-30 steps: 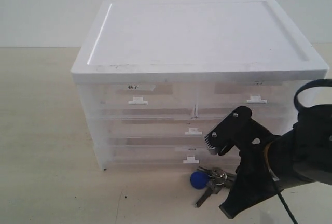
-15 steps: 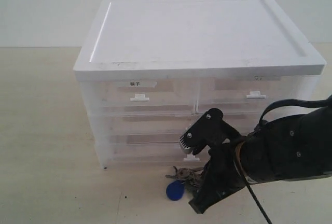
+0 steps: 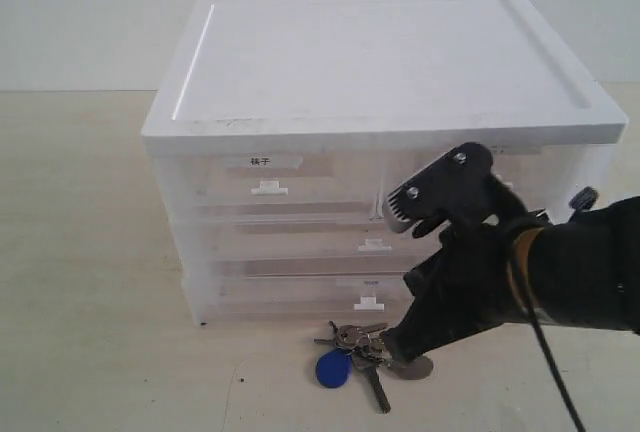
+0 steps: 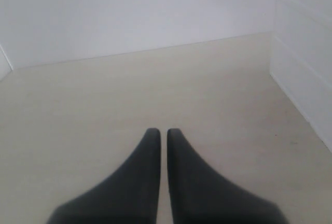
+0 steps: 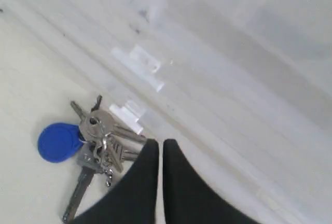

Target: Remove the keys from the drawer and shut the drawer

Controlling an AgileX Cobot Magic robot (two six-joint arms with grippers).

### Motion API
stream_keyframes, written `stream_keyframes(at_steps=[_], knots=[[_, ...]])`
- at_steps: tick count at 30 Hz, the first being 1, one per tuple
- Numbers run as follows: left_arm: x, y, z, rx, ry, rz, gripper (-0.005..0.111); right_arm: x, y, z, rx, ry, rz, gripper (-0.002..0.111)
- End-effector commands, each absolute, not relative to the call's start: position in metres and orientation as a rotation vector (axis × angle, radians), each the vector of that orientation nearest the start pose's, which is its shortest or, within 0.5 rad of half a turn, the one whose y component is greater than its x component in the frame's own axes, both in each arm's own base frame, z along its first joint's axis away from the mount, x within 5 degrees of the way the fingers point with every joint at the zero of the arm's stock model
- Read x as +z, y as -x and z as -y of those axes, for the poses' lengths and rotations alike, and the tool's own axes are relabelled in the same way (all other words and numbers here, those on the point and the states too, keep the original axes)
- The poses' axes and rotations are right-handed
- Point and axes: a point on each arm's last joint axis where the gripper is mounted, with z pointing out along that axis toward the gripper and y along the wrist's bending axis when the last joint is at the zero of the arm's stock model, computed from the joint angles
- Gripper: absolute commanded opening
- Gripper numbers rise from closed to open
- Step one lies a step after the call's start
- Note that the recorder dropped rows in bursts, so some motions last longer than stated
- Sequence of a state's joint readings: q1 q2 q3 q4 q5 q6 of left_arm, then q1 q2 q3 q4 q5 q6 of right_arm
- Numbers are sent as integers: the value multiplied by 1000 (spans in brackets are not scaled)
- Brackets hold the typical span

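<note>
Exterior view: the keys point(image 3: 352, 352) lie on the table point(image 3: 90, 332) before the cabinet point(image 3: 380, 62), whose drawer point(image 3: 290, 240) sits flush. Left wrist view: left gripper point(image 4: 160, 130) closed, empty. Right wrist view: right gripper point(image 5: 157, 142) closed, empty, beside the keys.

Silver keys point(image 3: 356, 337) with blue fob point(image 3: 333, 369), translucent white drawer point(image 3: 290, 243), black right tool point(image 5: 156, 144), beige table point(image 3: 90, 252)

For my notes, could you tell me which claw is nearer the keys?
Right. The right claw is just beside the keys; the left claw is elsewhere, no keys in its view.
</note>
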State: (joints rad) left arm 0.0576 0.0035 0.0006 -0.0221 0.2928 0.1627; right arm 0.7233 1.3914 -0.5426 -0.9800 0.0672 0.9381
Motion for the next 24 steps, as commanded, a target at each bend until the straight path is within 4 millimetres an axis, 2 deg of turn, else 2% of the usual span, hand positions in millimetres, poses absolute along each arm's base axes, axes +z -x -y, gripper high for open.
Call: stream_keyframes(at_steps=[1,5,6,7,9,15,24], knots=[[187,-55,-3,129,-67,-1775,5,225,-168,-140,321,778,-2070,0],[187,-55,-3,129,-67,-1775,5,275,-142,-118,405,684,-1838,0],[187,-55,-3,129,-67,-1775,5,292,-131,-109,435,651,-1749,0],[187,-55,-3,129,-67,-1775,5,300,-125,-103,447,633,-1705,0],[187,-55,-3,129,-67,-1775,5,326,-99,-81,492,565,-1539,0],[187,-55,-3,129,-67,-1775,5,350,-59,-44,530,458,-1321,0],[187,-55,-3,129,-67,-1775,5,361,-20,-8,569,367,-1115,0]])
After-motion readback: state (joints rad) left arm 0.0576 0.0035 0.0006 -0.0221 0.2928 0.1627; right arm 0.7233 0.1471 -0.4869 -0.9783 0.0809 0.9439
